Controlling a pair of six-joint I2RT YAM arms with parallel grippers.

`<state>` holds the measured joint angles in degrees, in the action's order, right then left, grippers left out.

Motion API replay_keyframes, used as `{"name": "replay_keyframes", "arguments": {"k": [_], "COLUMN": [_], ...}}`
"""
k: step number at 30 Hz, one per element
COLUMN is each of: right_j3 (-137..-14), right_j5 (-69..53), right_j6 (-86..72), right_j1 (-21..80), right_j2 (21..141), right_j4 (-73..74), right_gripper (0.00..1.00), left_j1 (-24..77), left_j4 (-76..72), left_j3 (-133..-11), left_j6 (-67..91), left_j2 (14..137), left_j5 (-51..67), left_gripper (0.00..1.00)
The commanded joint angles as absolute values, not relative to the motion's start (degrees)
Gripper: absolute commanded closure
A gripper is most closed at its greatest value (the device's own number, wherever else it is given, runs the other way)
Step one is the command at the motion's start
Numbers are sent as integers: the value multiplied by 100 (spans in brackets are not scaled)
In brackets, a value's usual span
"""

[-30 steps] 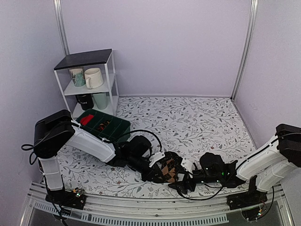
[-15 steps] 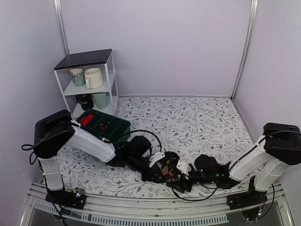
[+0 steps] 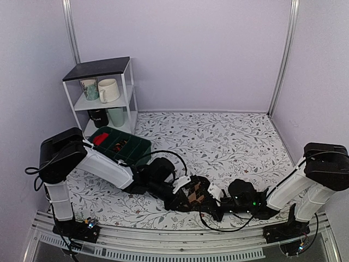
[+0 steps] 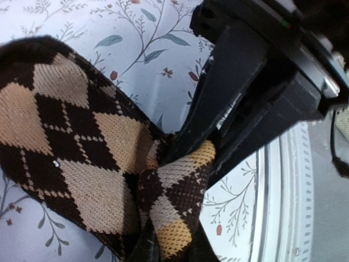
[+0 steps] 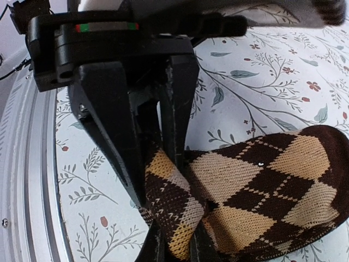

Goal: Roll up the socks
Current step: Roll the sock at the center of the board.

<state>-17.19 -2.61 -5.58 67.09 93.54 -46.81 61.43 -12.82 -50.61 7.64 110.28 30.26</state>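
Socks (image 3: 192,193) of thick knit, dark brown with tan and beige argyle diamonds, sit bunched at the near middle of the table, just inside its near edge. In the wrist views the weave shows as ribbed, stitched rows, and one end is folded up into a narrow ridge.

The left gripper (image 4: 170,243) reaches in from the left, its jaws drawn narrow and pinching that ridge. The right gripper (image 5: 177,243) comes from the right and is clamped on the same fold, jaws narrow too, so the black, angular fingers of both meet tip to tip over the fabric. A thin green and red light strip (image 5: 106,26) glows on the left gripper's matte body.

The cloth (image 3: 234,142) under it all is pale, printed with grey-green twigs, leaves and small red flowers. A ribbed metal rail (image 3: 163,243) runs along the near edge.

At the far left stands a white wire-frame rack (image 3: 132,82) with a flat black top. It holds a glossy cream mug (image 3: 109,90) and a patterned one (image 3: 89,88) whose print is too small to read. Just near of it rests a green plastic bin (image 3: 136,150) with dividers.
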Motion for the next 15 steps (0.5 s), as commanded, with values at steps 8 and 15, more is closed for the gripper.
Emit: {"name": "replay_keyframes", "arguments": {"k": [8, 15], "right_j3": [-1116, -1256], "right_j5": [-1440, -2363], "right_j6": [-2003, -2764], "right_j1": [6070, 5636], "right_j2": [9596, 9755], "right_j4": [-4726, -4357], "right_gripper": [100, 100], "left_j1": [6390, 6593], "left_j4": [-2824, -4312], "left_j3": [-3807, -3278], "left_j6": [-159, -1973], "left_j2": [9734, 9544], "left_j5": [1273, 1734], "left_gripper": [65, 54]}}
